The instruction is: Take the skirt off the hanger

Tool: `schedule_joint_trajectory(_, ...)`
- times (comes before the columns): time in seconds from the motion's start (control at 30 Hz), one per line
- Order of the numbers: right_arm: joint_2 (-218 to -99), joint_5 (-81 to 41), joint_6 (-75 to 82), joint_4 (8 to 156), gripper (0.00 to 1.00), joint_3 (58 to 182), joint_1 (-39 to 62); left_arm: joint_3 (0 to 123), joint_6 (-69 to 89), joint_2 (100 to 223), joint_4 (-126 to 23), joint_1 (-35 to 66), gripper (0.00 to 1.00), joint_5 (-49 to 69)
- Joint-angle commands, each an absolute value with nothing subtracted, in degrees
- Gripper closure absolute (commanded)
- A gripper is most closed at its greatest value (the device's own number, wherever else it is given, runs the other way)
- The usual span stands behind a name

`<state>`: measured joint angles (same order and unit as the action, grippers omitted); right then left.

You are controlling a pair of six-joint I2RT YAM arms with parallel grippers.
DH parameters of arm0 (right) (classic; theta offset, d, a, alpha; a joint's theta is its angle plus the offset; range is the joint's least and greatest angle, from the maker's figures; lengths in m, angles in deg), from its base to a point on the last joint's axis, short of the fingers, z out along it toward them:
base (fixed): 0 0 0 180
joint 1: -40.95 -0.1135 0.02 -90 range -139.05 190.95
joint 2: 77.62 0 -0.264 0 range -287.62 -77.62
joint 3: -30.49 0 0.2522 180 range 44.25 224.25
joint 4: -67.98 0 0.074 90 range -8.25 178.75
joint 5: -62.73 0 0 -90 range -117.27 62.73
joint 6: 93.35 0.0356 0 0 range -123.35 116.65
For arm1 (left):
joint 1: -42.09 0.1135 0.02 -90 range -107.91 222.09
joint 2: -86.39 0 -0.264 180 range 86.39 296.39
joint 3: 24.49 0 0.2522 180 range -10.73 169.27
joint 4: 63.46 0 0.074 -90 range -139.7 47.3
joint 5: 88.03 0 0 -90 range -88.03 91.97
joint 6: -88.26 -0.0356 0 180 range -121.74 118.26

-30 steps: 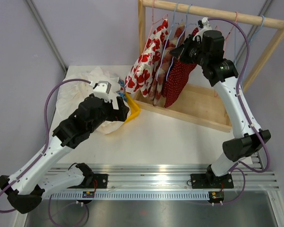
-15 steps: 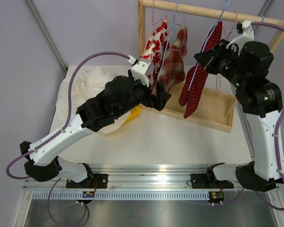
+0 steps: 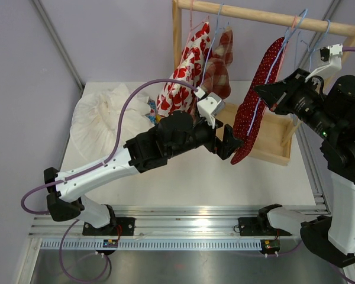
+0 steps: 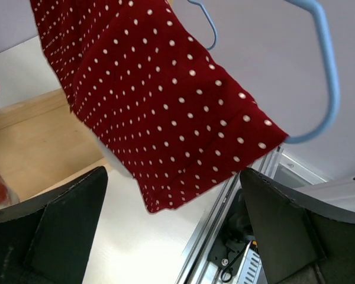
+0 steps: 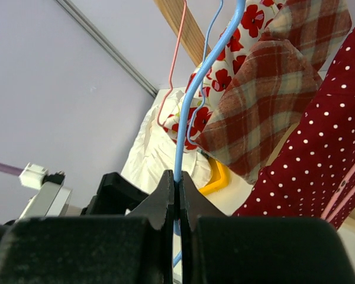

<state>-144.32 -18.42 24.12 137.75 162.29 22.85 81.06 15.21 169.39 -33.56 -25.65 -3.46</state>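
My right end effector (image 5: 176,184) is pinched on the blue hanger (image 5: 178,148), and the skirt (image 3: 255,106) hangs from it above the bench. The skirt's long axis slants down toward my left. Its hem sits just ahead of the left end effector (image 4: 174,236), whose fingers are spread and off the cloth. I judge the left arm nearer for the pull.

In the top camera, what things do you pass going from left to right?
White cloth → flowery cloth → left fingers → dotted skirt.
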Motion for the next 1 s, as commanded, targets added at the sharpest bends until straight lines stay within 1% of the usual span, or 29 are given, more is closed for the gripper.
schedule_joint_trajectory(0.0,-143.1,-16.1,24.7,134.8,1.0,164.6,22.8,80.8,15.7,169.7,-40.2,-25.8,0.03,-1.9)
schedule_joint_trajectory(0.07,-142.8,-15.7,25.0,134.7,1.0,164.4,22.8,80.7,15.7,170.1,-40.5,-26.0,0.06,-1.8)
schedule_joint_trajectory(0.13,-142.7,-15.7,25.2,134.7,1.0,164.3,22.8,80.6,15.7,170.3,-40.6,-26.0,0.11,-2.2)
schedule_joint_trajectory(0.17,-142.6,-15.7,25.2,134.7,1.0,164.5,22.8,80.7,15.6,170.5,-40.6,-26.0,0.19,-2.3)
schedule_joint_trajectory(0.2,-142.5,-15.6,25.3,134.7,1.0,164.5,22.8,80.8,15.6,170.6,-40.6,-26.1,0.24,-2.6)
schedule_joint_trajectory(0.23,-142.5,-15.5,25.3,134.7,1.0,164.6,22.8,80.9,15.6,170.8,-40.6,-26.1,0.3,-3.0)
schedule_joint_trajectory(0.27,-142.5,-15.5,25.4,134.7,1.0,164.6,22.8,80.9,15.4,170.7,-40.7,-26.1,0.4,-3.2)
schedule_joint_trajectory(0.33,-142.4,-15.2,25.5,134.8,1.0,164.7,22.8,81.0,15.4,171.1,-41.2,-26.0,0.57,-3.8)
schedule_joint_trajectory(0.37,-142.3,-15.1,25.7,134.9,1.0,164.5,22.8,80.9,15.5,171.1,-42.1,-26.0,0.74,-3.7)
schedule_joint_trajectory(0.4,-142.2,-14.9,25.7,134.8,1.0,164.3,22.8,80.3,15.4,170.9,-42.9,-26.0,0.85,-3.7)
schedule_joint_trajectory(0.43,-142.0,-14.9,25.9,134.7,1.0,164.0,22.8,79.7,15.8,170.9,-43.7,-26.0,0.94,-3.4)
schedule_joint_trajectory(0.47,-141.8,-15.0,26.0,134.5,1.0,163.5,22.8,79.0,15.9,170.6,-45.9,-26.0,1.0,-3.1)
schedule_joint_trajectory(0.57,-141.5,-15.0,26.1,134.0,1.0,162.7,22.8,74.2,15.9,168.6,-49.5,-26.0,1.0,-0.5)
schedule_joint_trajectory(0.6,-141.5,-15.0,26.2,133.8,1.0,162.6,22.8,72.8,16.0,168.0,-52.9,-26.0,1.0,0.2)
schedule_joint_trajectory(0.73,-143.3,-16.3,25.2,133.7,1.0,164.1,22.8,64.4,16.5,165.4,-53.7,-27.1,1.0,1.1)
schedule_joint_trajectory(0.83,-146.5,-18.0,23.4,135.0,1.0,169.1,22.8,58.0,18.1,163.5,-51.3,-29.3,1.0,-2.7)
schedule_joint_trajectory(0.87,-147.7,-18.5,22.5,136.6,1.0,173.2,22.8,53.0,18.8,162.1,-50.8,-30.0,1.0,-3.8)
schedule_joint_trajectory(0.93,-150.9,-19.6,21.6,137.8,1.0,177.6,22.8,46.9,22.5,160.5,-50.8,-31.9,1.0,-7.1)
schedule_joint_trajectory(0.97,-151.8,-19.9,21.0,138.7,1.0,181.4,22.8,40.9,23.9,158.8,-50.9,-32.5,1.0,-8.2)
